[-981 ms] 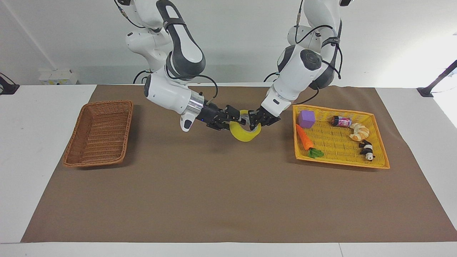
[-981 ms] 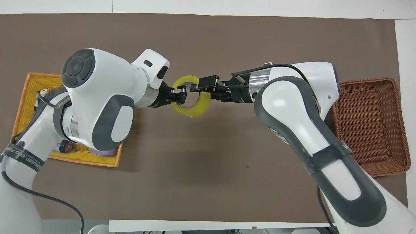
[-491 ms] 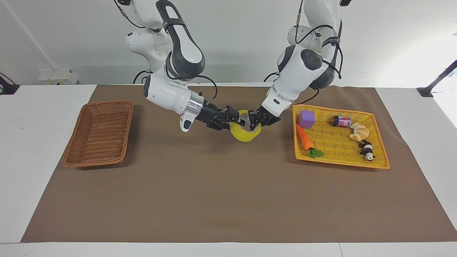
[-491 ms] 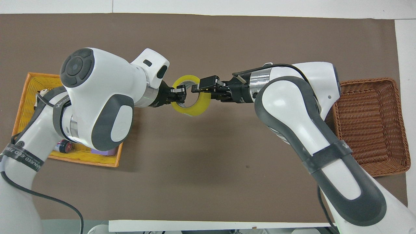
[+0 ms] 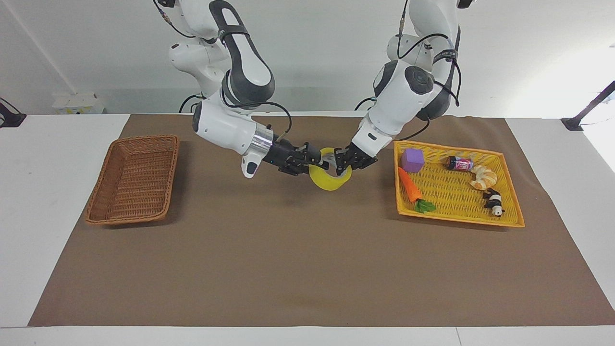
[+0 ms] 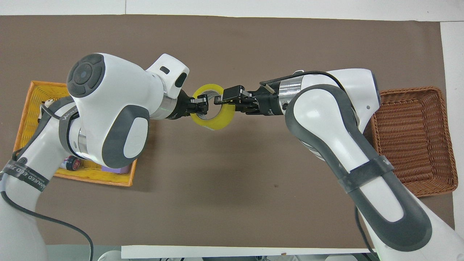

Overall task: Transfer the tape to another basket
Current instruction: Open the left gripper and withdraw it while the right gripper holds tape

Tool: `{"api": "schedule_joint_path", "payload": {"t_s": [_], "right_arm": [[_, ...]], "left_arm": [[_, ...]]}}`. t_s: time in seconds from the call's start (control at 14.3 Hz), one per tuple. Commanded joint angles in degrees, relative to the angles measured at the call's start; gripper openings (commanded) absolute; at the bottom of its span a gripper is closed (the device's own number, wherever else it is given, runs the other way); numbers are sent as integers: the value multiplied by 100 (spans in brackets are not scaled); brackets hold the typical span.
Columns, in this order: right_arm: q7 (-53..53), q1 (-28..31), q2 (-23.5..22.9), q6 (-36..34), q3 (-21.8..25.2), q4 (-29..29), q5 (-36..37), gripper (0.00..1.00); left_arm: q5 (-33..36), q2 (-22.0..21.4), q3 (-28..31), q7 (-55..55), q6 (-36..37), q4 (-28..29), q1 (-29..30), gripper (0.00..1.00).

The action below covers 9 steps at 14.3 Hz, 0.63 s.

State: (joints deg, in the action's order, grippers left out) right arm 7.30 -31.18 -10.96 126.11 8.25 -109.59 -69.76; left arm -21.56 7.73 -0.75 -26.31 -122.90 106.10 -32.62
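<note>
Tape (image 5: 330, 176) hangs mid-handover above the bench's middle: the left tool (image 5: 344, 162) pinches one side of the ring, and the right tool (image 5: 317, 163) apparently pinches the other, so it can carry it to the empty wicker basket (image 5: 132, 179) at the right arm's end.

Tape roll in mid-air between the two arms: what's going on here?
It looks like a handover. Both grippers meet at the tape above the brown mat, between the two baskets. The left gripper has it from the yellow tray's end, and the right gripper from the wicker basket's end. Each has its jaws shut on the ring's wall. The wicker basket holds nothing. The tray holds a purple cube, a carrot, a can, a croissant and a toy panda.
</note>
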Motion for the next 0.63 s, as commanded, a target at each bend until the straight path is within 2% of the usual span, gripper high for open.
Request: {"api": "schedule_joint_path", "payload": {"t_s": [0.0,0.21,0.35,0.56], "right_arm": [[-53,33,68,-78,-17,-27,-73,16],[-44,33,68,-78,-17,-27,-73,14],[-53,42,76,-95,-17,-27,-73,14],[78,470,129,-523,1,-27,49,14]], "left_arm": [[-50,61,5,-5,11,-281,2,100],[-32,-35,-4,-5,143,-502,176,100],[-15,-175,23,64,572,-712,361,100],[169,-482,67,266,1074,-810,1246,100]]}}
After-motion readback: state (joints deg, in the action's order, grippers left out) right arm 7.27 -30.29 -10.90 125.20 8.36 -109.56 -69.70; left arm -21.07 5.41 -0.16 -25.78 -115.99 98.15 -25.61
